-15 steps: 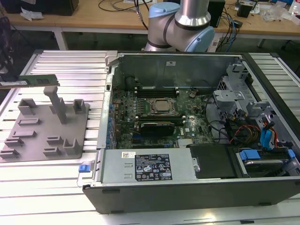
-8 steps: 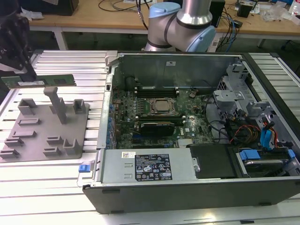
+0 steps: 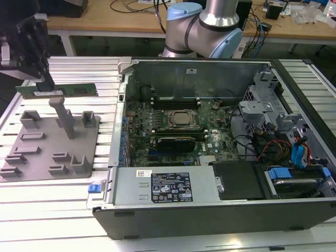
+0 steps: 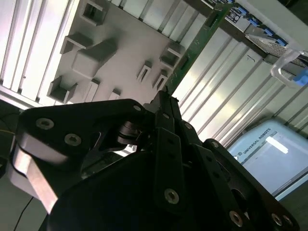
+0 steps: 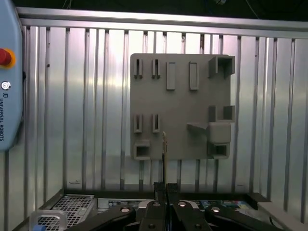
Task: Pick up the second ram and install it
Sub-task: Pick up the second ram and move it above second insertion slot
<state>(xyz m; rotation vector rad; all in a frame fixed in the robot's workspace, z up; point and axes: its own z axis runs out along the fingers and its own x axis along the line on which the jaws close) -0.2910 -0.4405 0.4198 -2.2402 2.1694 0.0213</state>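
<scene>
Claw (image 3: pixel 46 83): black fingers clamped shut on the second ram, above the grey fixture plate's far side.
Second ram (image 3: pixel 58 90): green stick, held level on its long edge over the fixture plate, gripped toward its end at the exterior view's left.
Grey fixture plate (image 3: pixel 47 139): flat on the ribbed metal desk (image 3: pixel 63 202).
Open computer case (image 3: pixel 210 210): beside the fixture plate, at the exterior view's right.

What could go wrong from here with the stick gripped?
The tool pinches the second ram off-centre, so it might tilt or slip. The tall post on the grey fixture stands well below the stick, off to one side, and could snag it only if it dips. The case wall beside it could catch a low carry.
</scene>
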